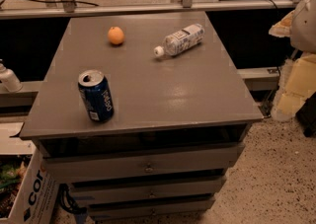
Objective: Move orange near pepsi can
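The orange (116, 35) is a small round fruit near the back of the grey cabinet top (163, 90), a little left of centre. The pepsi can (96, 95), dark blue with white lettering and an opened silver top, stands upright near the front left corner. The orange lies well behind the can, with bare surface between them. My right gripper is in view; it is the pale rounded shape (304, 20) at the right edge.
A clear plastic water bottle (178, 40) with a white cap lies on its side at the back right of the top. Drawers (148, 166) sit below the front edge. A cardboard box (29, 193) stands on the floor at the lower left.
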